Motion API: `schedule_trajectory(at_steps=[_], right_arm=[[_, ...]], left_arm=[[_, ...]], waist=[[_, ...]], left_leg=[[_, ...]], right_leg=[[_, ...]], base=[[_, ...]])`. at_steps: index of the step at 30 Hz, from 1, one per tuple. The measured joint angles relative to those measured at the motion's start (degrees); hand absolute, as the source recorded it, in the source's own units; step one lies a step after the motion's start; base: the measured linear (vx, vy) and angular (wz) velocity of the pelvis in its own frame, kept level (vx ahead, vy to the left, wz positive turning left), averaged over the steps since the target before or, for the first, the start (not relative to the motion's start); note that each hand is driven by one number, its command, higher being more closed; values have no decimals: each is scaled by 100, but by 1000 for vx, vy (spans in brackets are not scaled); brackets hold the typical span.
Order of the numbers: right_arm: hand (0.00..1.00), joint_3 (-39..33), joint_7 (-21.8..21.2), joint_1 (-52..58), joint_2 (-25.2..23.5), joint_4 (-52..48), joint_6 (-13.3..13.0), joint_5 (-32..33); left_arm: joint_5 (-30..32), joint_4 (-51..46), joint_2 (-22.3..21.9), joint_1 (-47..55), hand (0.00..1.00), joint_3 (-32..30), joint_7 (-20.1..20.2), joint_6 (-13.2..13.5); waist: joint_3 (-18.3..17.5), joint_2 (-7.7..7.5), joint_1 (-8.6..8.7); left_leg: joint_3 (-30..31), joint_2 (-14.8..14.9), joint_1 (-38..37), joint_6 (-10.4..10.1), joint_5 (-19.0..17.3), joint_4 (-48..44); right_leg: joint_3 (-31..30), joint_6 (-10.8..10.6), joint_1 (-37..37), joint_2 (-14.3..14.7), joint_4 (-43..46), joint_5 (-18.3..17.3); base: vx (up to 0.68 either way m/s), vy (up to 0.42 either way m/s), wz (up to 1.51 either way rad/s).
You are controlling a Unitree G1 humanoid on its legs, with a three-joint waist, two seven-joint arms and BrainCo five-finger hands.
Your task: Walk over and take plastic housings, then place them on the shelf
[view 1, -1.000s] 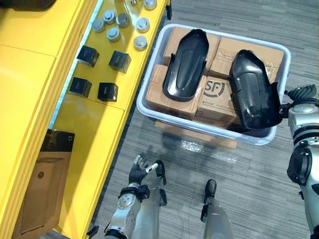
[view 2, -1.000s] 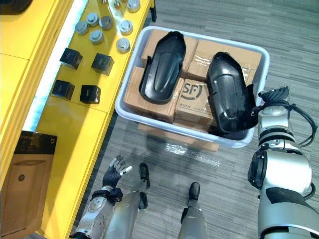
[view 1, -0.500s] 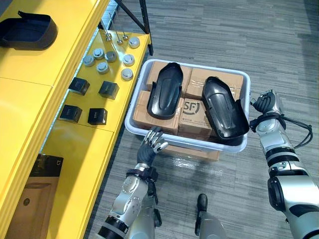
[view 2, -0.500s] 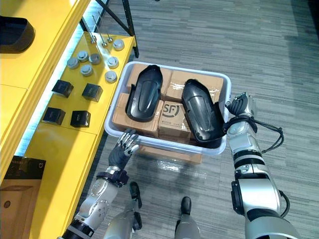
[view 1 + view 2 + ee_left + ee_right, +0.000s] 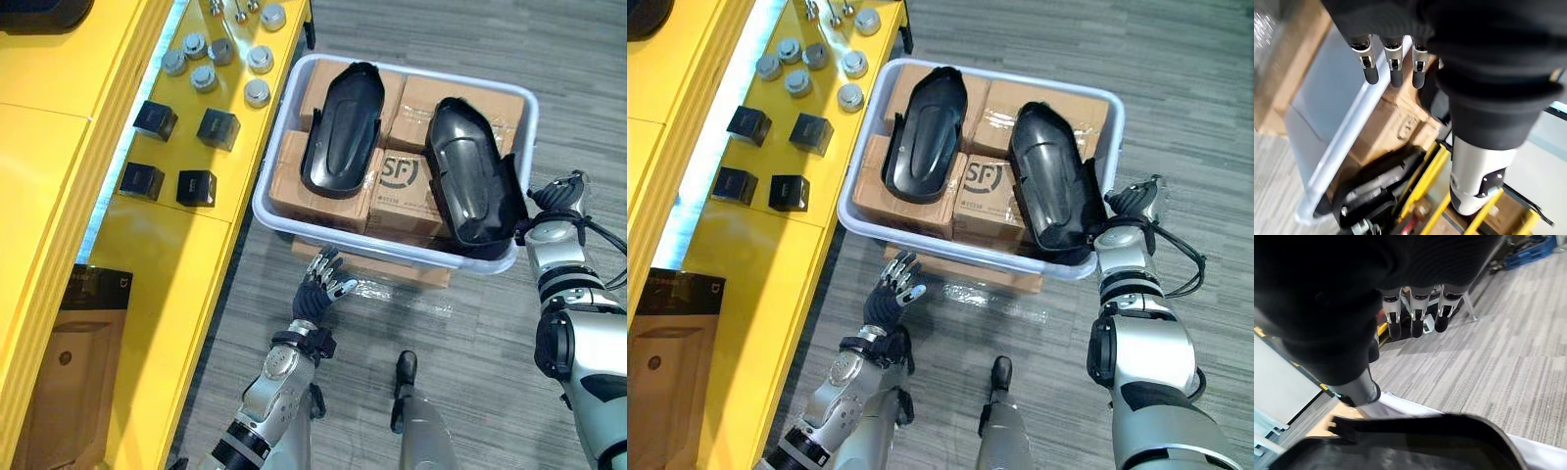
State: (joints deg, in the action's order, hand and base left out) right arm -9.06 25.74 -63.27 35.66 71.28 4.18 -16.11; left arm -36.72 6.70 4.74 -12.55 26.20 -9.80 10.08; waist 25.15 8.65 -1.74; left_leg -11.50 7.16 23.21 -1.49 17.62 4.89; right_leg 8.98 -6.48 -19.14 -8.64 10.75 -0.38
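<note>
So both plastic housings sit in the white bin (image 5: 372, 245) at the top middle of the left eye view, on top of the cardboard boxes (image 5: 453, 96) packed inside it. The left housing (image 5: 343, 132) lies open side up. The right housing (image 5: 470, 181) lies open side up, and its near end hangs over the bin's lower right corner. The right hand (image 5: 558, 196) is just outside that corner, right beside the housing, though whether it touches is hard to tell. The left hand (image 5: 323, 284) hovers just below the bin's near rim with fingers spread and loose, holding nothing. A flat board (image 5: 392, 269) pokes out from under the bin. The yellow shelf (image 5: 59, 176) crowds the bin's left side, with small black boxes (image 5: 217, 128) and round silver caps (image 5: 204, 76) on its ledge and a brown carton (image 5: 69, 372) at lower left. The right wrist view adds what the head views can't show: the right hand's fingers (image 5: 1418, 323) are straight and empty, pointing over the floor, with the housing's rim (image 5: 1415, 440) below them and something blue (image 5: 1533, 247) in the far corner. The left wrist view has its straight fingers (image 5: 1393, 73) aimed at the bin's wall (image 5: 1332, 122). The floor is grey striped carpet (image 5: 490, 333).
</note>
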Motion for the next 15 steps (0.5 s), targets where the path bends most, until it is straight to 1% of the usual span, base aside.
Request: schedule_trajectory(at_steps=[2, 4, 7, 10, 12, 14, 15], right_arm=[[0, 6, 83, -14, 172, 4, -1, 3], [0, 14, 155, -35, 310, 69, -2, 5], [0, 105, 189, -264, 468, 400, -3, 13], [0, 469, 180, -493, 649, 501, -13, 43], [0, 695, 161, -615, 859, 661, -44, 115], [0, 764, 126, -621, 950, 720, -44, 198], [0, 808, 115, -636, 963, 743, -49, 243]], left_arm=[[16, 120, -20, -44, 0, -5, -9, 4], [18, 198, -33, -79, 0, -8, -21, 4], [19, 304, -98, -104, 0, -9, -103, 23], [19, 355, -208, -141, 0, -3, -120, 36], [21, 387, -303, -215, 0, -2, -121, 47], [34, 452, -376, -259, 0, -11, -125, 47], [88, 465, -379, -261, 0, -19, -129, 47]], waist=[[41, 51, -14], [55, 62, -43], [85, 111, -69], [142, 236, -101], [177, 325, -218], [206, 392, -236], [209, 401, -255]], left_leg=[[26, -33, 96, 16, 12, -1], [55, -46, 209, 64, 50, -2], [76, -60, 319, 70, 62, -10], [114, -71, 445, 70, 61, -43], [135, -68, 607, 65, 57, -62], [205, -82, 687, 84, 73, -72], [210, -86, 748, 85, 74, -90]], right_leg=[[21, -17, -89, -36, 39, -12], [54, -23, -199, -47, 66, -16], [91, -22, -295, -61, 88, -16], [112, -24, -403, -72, 116, -19], [120, -21, -575, -72, 183, -34], [170, -26, -629, -85, 222, -57], [175, -23, -706, -95, 266, -62]], base=[[20, -21, 9], [28, -30, 8], [36, -41, 5], [28, -52, 4], [8, -48, 2], [9, -42, 10], [22, -51, 9]])
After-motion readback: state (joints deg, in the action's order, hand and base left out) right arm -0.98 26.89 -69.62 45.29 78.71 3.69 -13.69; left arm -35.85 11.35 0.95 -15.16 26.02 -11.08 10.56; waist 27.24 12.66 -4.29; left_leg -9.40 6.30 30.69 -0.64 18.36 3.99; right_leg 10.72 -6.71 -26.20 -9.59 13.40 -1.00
